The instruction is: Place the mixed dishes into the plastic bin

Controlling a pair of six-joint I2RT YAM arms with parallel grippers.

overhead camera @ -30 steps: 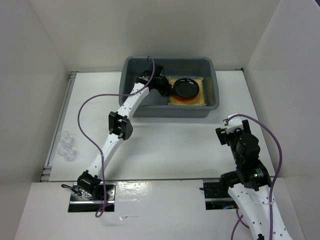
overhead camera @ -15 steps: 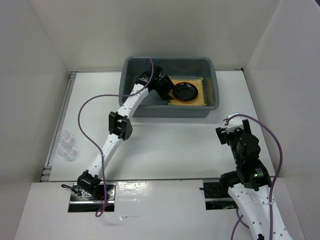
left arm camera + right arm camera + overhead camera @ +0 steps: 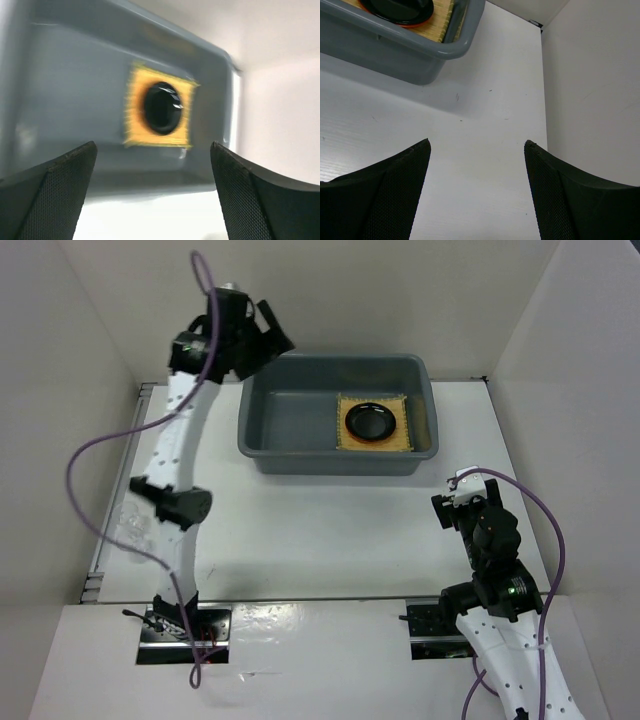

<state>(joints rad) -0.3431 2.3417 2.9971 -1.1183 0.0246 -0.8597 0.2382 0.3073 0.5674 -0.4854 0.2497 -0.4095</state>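
Left wrist view motion-smeared: bamboo mat [image 3: 134,120] weave unreadable. Orange plate [image 3: 400,23] hidden under black plate [image 3: 395,10], thin rim only showing. Both, plus plastic bin [image 3: 395,55], cut off by top edge of right wrist view. Glass cup [image 3: 126,530] faint, partly behind left arm.

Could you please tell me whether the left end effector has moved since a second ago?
Yes. The left end effector has lifted out of the bin and now appears open, above its far-left corner in the top view.
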